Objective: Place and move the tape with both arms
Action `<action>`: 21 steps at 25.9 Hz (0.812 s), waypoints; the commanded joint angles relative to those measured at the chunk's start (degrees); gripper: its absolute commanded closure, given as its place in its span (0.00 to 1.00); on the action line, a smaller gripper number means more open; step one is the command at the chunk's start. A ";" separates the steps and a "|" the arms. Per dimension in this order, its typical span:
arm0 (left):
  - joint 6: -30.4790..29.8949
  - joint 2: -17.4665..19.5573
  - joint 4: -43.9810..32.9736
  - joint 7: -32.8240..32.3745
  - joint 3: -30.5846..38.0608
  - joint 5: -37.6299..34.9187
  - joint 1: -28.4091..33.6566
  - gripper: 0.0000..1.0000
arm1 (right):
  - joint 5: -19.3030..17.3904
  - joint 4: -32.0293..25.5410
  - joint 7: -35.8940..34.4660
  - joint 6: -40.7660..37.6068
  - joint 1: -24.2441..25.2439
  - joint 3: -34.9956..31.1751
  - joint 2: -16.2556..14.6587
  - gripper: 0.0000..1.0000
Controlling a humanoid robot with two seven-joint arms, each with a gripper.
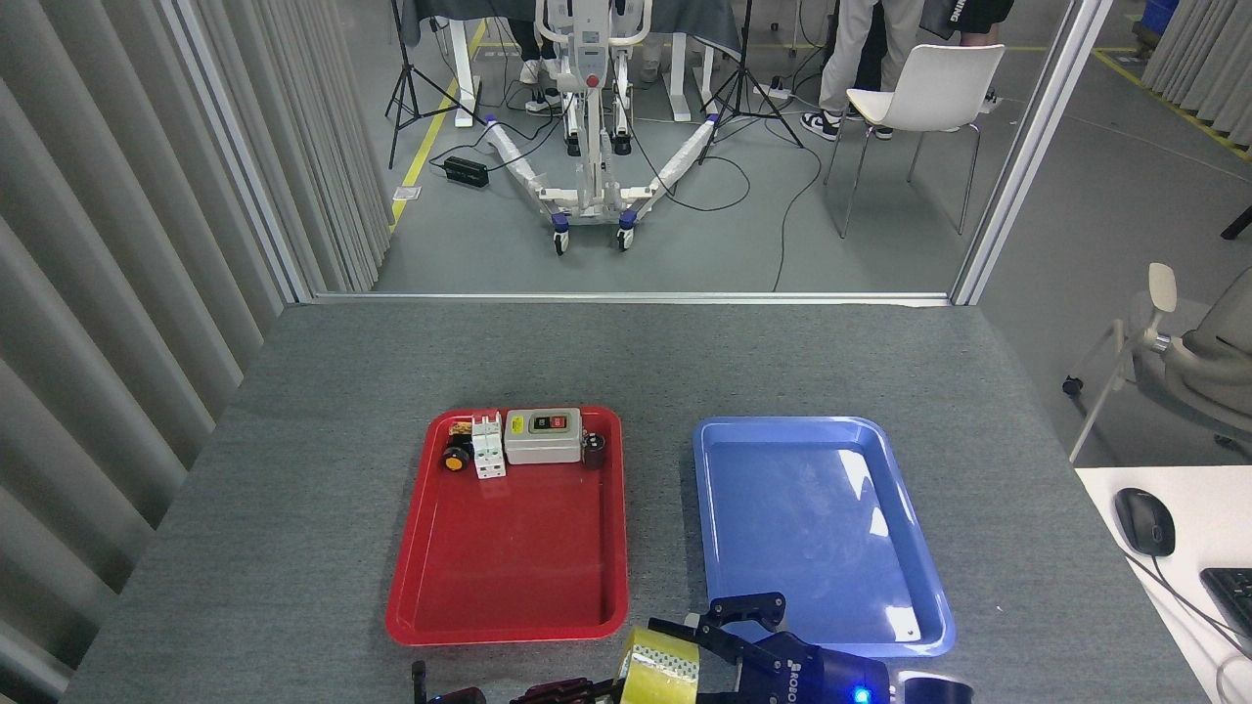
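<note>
Now | tape: translucent yellow roll, printed white core, tilted, pinched by left gripper from the left | right gripper: fingers closing in at roll's right end

A robotics lab: a grey felt-covered table, curtain partitions, tripods, floor cables and a wheeled robot stand beyond.

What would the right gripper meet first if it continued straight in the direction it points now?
The right gripper points left, toward the tape at the table's near edge. It would probably meet the tape first, though one view leaves their heights unclear.
</note>
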 commanded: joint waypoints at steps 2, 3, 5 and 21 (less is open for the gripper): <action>0.14 -0.01 0.20 0.03 0.26 -0.02 -0.46 0.84 | 0.20 0.06 -0.04 -0.11 0.00 0.00 0.05 0.64; 0.14 -0.01 0.37 0.03 0.35 -0.11 -0.64 0.84 | 0.28 0.06 -0.04 -0.11 0.00 0.00 0.05 0.65; 0.14 -0.01 0.90 0.12 0.79 -0.64 -0.73 0.84 | 0.55 0.06 -0.04 -0.11 0.09 -0.09 0.05 0.68; -0.39 -0.36 3.36 2.58 4.22 -3.36 -1.87 0.41 | 0.64 0.06 -0.04 -0.02 0.52 -0.09 0.05 0.72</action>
